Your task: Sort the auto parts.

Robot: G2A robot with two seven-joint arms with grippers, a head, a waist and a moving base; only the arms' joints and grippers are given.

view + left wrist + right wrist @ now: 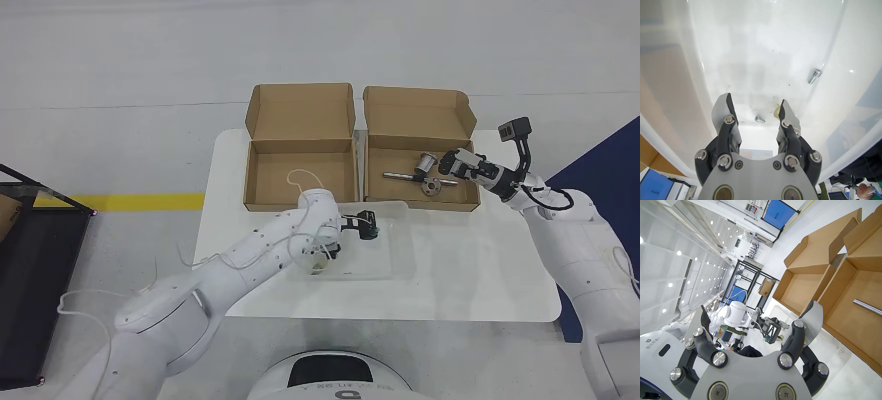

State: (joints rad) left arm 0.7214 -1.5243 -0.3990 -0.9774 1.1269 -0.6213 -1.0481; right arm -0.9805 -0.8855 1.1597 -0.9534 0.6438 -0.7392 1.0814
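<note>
My left gripper (756, 106) is open low over the floor of a white plastic tray (702, 79). A small silver bolt (759, 119) lies between its fingers. A cream-coloured bit (776, 112) sits against one fingertip. A bigger bolt (814, 75) lies farther off by the tray wall. From above, this gripper (367, 226) hangs over the tray (395, 262) at the table's middle. My right gripper (759, 313) is open and holds nothing. It hovers over the right cardboard box (420, 160), which holds a steel shaft (405, 176) and a round flange (432, 186).
The left cardboard box (300, 165) stands open beside the right one, both at the table's back edge. The white table (480, 280) is bare to the right of the tray. A black rack (30, 270) stands on the floor far left.
</note>
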